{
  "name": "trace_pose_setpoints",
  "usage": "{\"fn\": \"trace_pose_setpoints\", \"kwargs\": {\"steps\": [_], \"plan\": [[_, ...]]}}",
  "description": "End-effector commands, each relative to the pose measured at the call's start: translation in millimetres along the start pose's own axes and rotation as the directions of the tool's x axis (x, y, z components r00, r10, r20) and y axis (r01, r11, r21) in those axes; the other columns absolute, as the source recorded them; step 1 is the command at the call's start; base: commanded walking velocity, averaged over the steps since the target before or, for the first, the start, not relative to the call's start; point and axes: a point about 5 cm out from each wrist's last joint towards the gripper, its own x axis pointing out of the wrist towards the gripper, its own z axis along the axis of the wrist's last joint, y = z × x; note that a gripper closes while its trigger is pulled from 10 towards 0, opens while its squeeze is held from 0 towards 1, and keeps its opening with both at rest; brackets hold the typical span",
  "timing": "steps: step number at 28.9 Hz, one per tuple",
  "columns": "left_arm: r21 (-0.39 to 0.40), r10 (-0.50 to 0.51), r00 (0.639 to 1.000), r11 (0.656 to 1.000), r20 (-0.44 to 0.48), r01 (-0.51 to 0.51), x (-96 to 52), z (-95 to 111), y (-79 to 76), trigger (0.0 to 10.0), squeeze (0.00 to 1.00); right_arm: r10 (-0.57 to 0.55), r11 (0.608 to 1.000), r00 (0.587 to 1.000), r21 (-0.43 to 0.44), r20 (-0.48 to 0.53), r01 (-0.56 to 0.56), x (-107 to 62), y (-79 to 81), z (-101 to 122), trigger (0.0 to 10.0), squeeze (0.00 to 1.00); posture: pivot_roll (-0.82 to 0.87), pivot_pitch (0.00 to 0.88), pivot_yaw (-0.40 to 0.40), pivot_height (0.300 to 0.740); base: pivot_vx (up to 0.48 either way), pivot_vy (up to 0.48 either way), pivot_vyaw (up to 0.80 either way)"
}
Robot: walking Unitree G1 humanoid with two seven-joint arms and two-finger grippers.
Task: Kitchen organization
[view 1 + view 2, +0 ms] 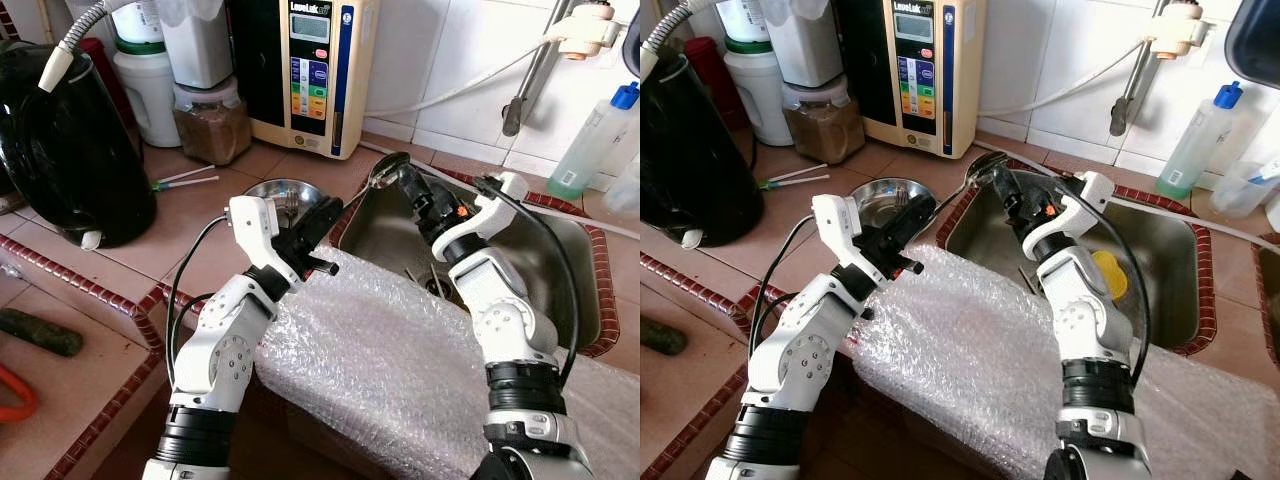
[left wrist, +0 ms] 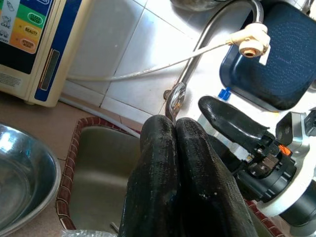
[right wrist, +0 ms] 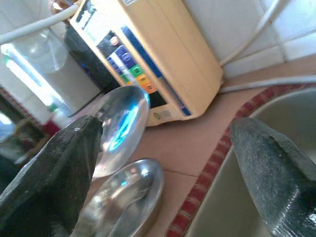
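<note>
At centre frame the clenched left gripper (image 1: 318,222) pinches a spoon (image 1: 386,170) by its thin handle — light, stiff, slippery steel — while the right gripper (image 3: 168,148) gapes unladen.

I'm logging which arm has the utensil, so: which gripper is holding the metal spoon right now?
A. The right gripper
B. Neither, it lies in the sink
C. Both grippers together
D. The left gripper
D. The left gripper has its fingers pressed shut on the handle of the spoon, while the right gripper stands open beside the spoon's bowl, over the sink.
</note>
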Motion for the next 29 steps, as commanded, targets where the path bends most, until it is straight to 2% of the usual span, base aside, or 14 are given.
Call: {"fn": "trace_pose_setpoints", "kwargs": {"steps": [1, 3, 8, 11, 25, 29], "plan": [[0.006, -0.024, 1.000, 1.000, -0.001, 0.024, 4.2, 1.9, -1.3, 0.0, 0.00, 0.083, 0.995, 0.996, 0.051, -0.014, -0.082, -1.6, 11.0, 1.0, 10.0, 0.00, -0.02, 0.000, 0.000, 0.740, 0.000, 0.000, 0.00], [0.008, -0.036, 0.999, 0.999, -0.007, 0.036, 5.9, 0.4, -3.6, 0.0, 0.00, 0.170, 0.982, 0.985, 0.088, -0.034, -0.167, -3.2, 23.4, -3.0, 10.0, 0.00, -0.02, 0.000, 0.000, 0.740, 0.000, 0.000, 0.00], [0.028, -0.081, 0.996, 0.996, -0.027, 0.082, 6.8, -2.6, -10.7, 0.0, 0.00, 0.218, 0.972, 0.974, 0.108, -0.063, -0.211, -3.5, 32.4, -9.4, 10.0, 0.00, -0.02, 0.000, 0.000, 0.740, 0.000, 0.000, 0.00], [0.026, -0.070, 0.997, 0.997, -0.020, 0.070, 6.7, -2.0, -9.6, 0.0, 0.00, 0.262, 0.959, 0.960, 0.142, -0.098, -0.247, -6.8, 37.9, -15.7, 10.0, 0.00, -0.01, 0.000, 0.000, 0.740, 0.000, 0.000, 0.00], [0.035, -0.085, 0.996, 0.996, 0.002, 0.085, 11.2, 2.0, -14.5, 0.0, 0.00, 0.265, 0.960, 0.953, 0.136, -0.149, -0.245, -8.0, 41.3, -28.9, 10.0, 0.00, -0.01, 0.000, -0.003, 0.740, 0.000, 0.000, 0.00], [0.036, -0.084, 0.996, 0.996, 0.003, 0.083, 10.2, 2.2, -14.4, 0.0, 0.00, 0.240, 0.967, 0.958, 0.129, -0.160, -0.221, -7.1, 37.3, -32.5, 10.0, 0.00, -0.01, 0.000, -0.004, 0.740, 0.000, 0.000, 0.00]]}}
